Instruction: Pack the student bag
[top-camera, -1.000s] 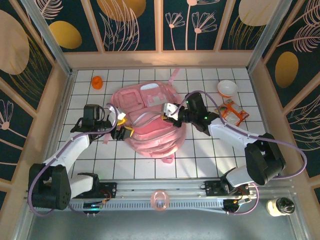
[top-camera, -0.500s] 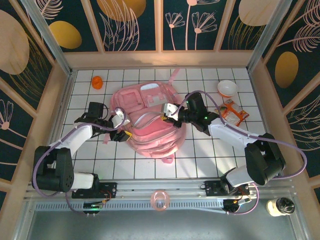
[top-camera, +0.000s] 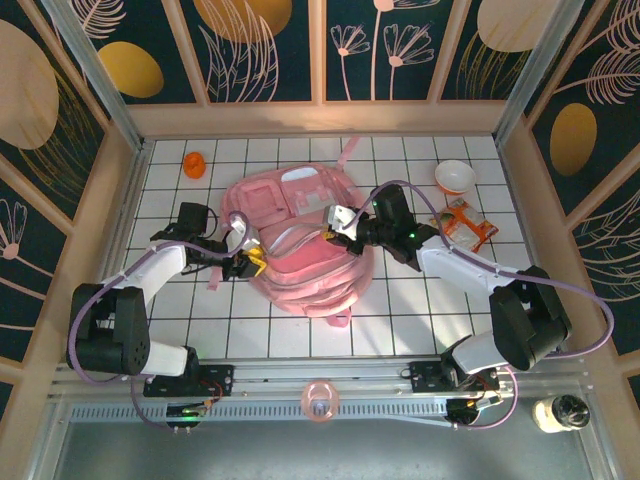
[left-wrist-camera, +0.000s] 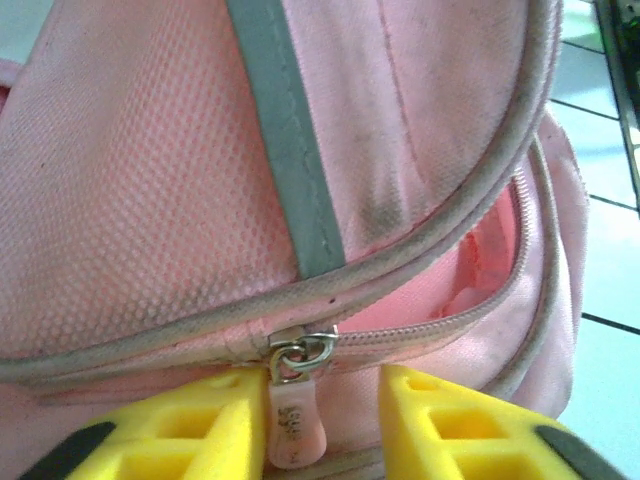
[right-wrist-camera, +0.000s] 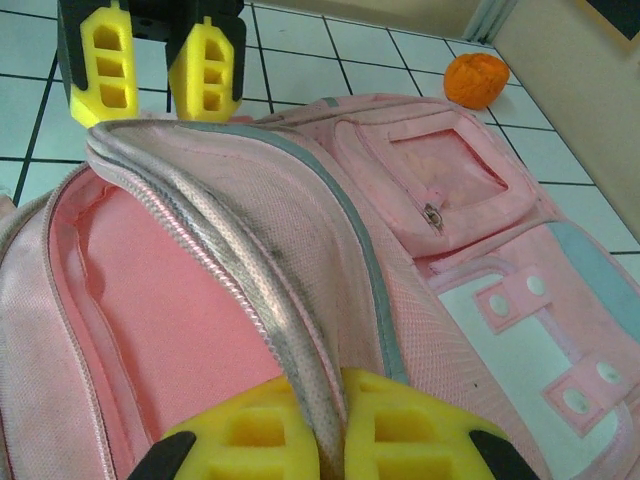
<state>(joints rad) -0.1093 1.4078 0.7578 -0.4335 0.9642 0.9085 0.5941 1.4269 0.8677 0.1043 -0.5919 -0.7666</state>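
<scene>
Pale pink fabric backpack (top-camera: 300, 250) lies flat mid-table on the white tiled tabletop (top-camera: 400, 320). Front pockets face up and the main compartment is unzipped, pink lining showing. right gripper (right-wrist-camera: 330, 425) is clamped tight on the raised rim of that opening, fabric pinched between its yellow fingers. left gripper (left-wrist-camera: 320, 390) is at the bag's left edge, jaws narrow, straddling the pink zipper pull tab (left-wrist-camera: 293, 425). The tab touches one finger with a gap on the other side, so it is not clamped. Small orange round object (top-camera: 194, 164) sits far-left; white bowl (top-camera: 455, 176) and orange snack packet (top-camera: 465, 225) sit right, all apart from the bag.
</scene>
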